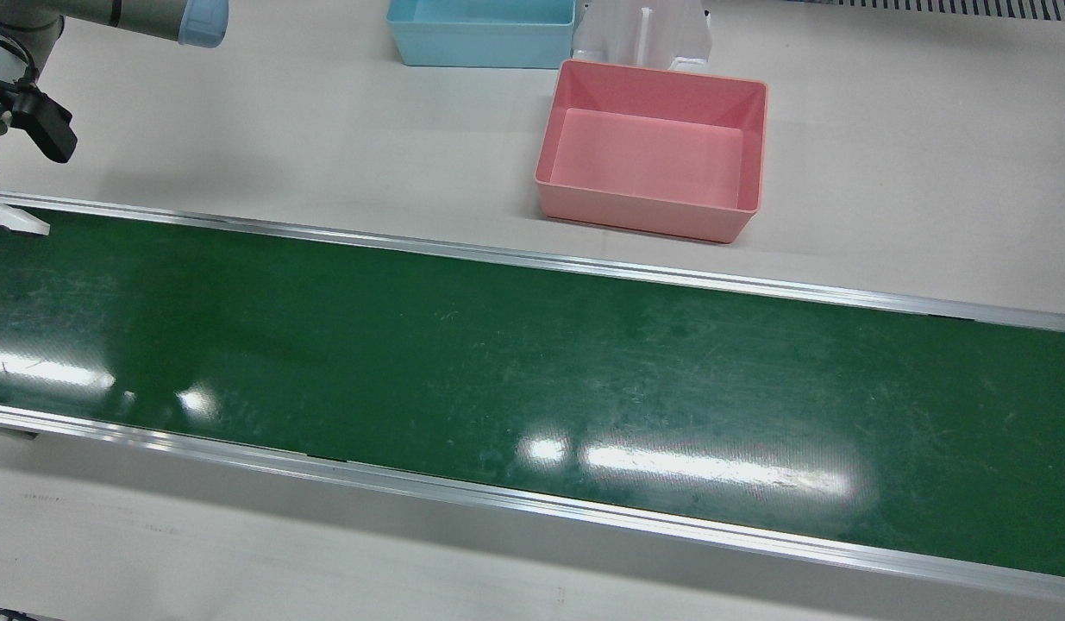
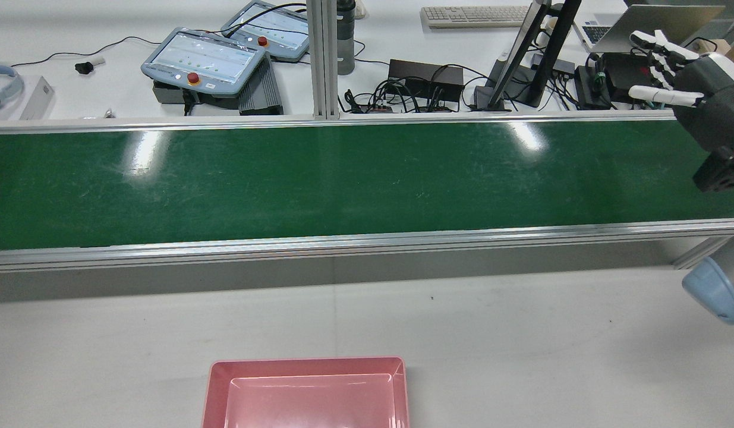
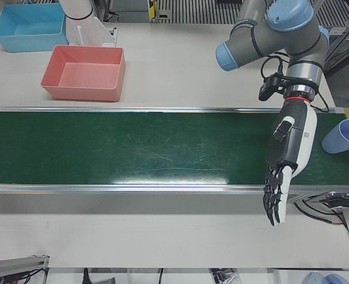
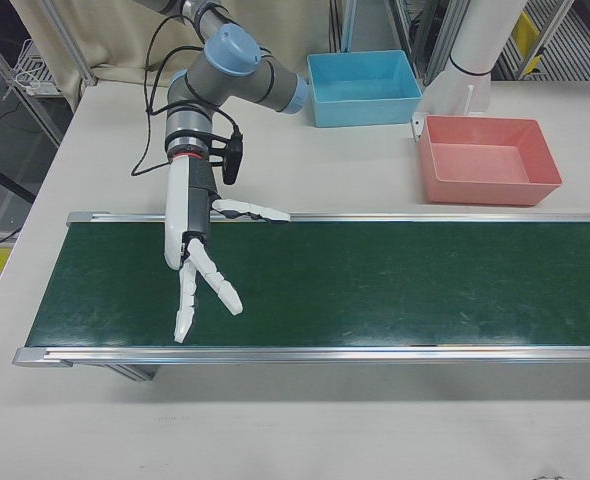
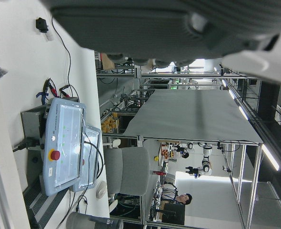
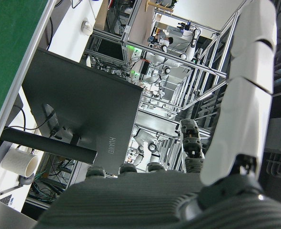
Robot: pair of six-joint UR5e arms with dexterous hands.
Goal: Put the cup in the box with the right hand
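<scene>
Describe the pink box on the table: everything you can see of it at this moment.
The pink box is a rectangular open-topped tub, smooth and plastic-looking, with a rolled rim and walls sloping slightly inward to a flat floor. It is empty and stands upright on the pale table, apart from the green conveyor belt. A blue box and a white pedestal base stand close behind it; whether the base touches it cannot be told. Neither hand is near it.

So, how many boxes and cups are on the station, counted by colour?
Pink box: 1
Blue box: 1
Blue cup: 1
Total: 3
</scene>
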